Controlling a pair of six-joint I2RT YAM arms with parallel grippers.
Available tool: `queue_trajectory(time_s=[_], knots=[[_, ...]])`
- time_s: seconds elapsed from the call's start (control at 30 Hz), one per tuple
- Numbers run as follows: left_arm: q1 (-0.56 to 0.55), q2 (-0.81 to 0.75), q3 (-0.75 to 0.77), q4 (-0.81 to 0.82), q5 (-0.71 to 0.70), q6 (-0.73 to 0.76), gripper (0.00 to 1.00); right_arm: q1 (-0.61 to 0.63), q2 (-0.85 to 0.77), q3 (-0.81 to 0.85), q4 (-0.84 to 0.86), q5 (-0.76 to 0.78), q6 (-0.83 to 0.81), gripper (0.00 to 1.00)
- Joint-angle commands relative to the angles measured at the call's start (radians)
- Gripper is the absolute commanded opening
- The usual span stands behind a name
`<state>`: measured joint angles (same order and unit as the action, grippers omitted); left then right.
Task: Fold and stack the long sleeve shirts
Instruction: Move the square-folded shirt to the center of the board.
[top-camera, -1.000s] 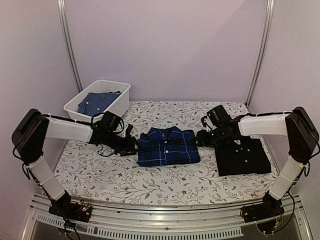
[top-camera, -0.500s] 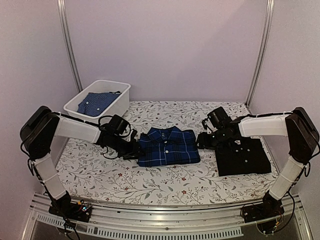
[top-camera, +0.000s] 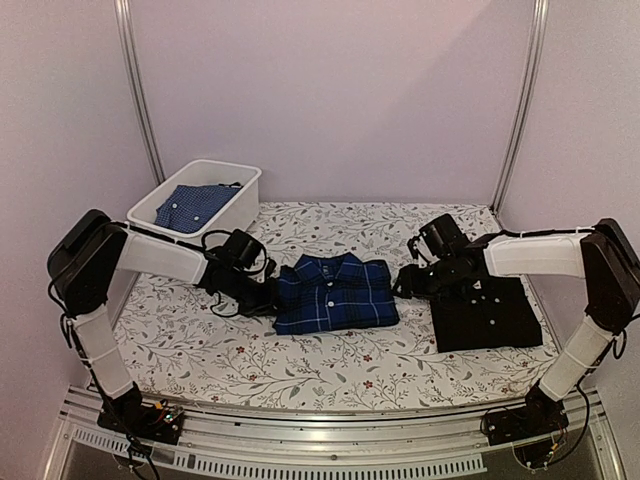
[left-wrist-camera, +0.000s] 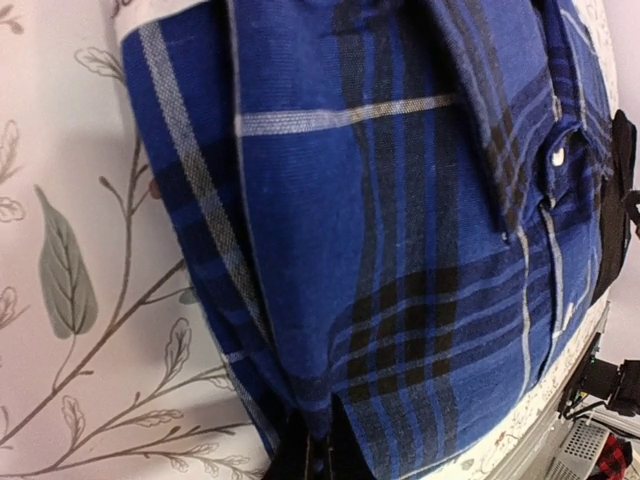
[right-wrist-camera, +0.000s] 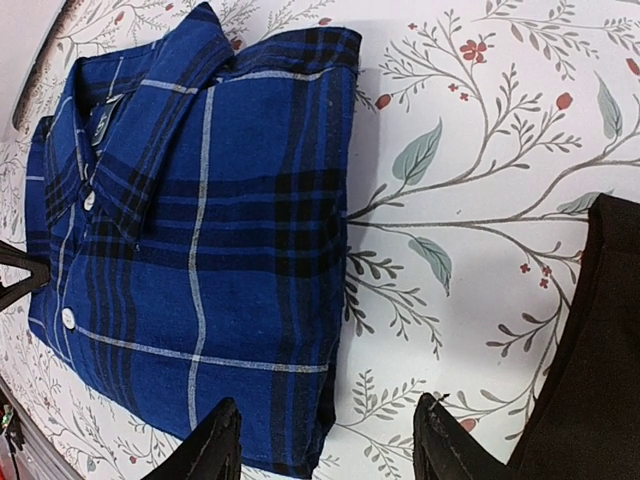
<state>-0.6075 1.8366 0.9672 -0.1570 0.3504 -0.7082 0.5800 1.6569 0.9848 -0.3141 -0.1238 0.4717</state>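
A folded navy-and-blue plaid shirt (top-camera: 335, 295) lies in the middle of the table, collar toward the back. My left gripper (top-camera: 272, 298) is at its left edge, shut on a pinch of the plaid cloth; in the left wrist view the plaid shirt (left-wrist-camera: 380, 220) fills the frame and runs down between the closed left gripper (left-wrist-camera: 325, 452). A folded black shirt (top-camera: 490, 312) lies to the right. My right gripper (top-camera: 400, 283) stands open between the two shirts. In the right wrist view the right gripper (right-wrist-camera: 328, 405) straddles the right edge of the plaid shirt (right-wrist-camera: 190, 230), with the black shirt (right-wrist-camera: 600, 380) beside it.
A white bin (top-camera: 245, 195) stands at the back left with a blue dotted garment (top-camera: 190, 205) inside. The table carries a floral cloth (top-camera: 330, 350). Two metal posts rise at the back corners.
My left arm has come down at the plaid shirt and its jaws have closed on the shirt's left edge. The right gripper has stayed open and hardly shifted.
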Motion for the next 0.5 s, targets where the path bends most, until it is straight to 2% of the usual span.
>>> queue_trajectory(time_s=[0.0, 0.3, 0.47], knots=[[0.043, -0.062, -0.013, -0.07, -0.074, 0.038, 0.0, -0.006, -0.054, -0.034, 0.002, 0.032, 0.002, 0.58], [0.196, -0.23, -0.128, -0.193, -0.152, 0.144, 0.0, -0.006, -0.14, -0.089, -0.066, 0.159, 0.03, 0.58], [0.24, -0.283, -0.165, -0.207, -0.126, 0.161, 0.0, -0.006, -0.151, -0.12, -0.127, 0.208, 0.065, 0.59]])
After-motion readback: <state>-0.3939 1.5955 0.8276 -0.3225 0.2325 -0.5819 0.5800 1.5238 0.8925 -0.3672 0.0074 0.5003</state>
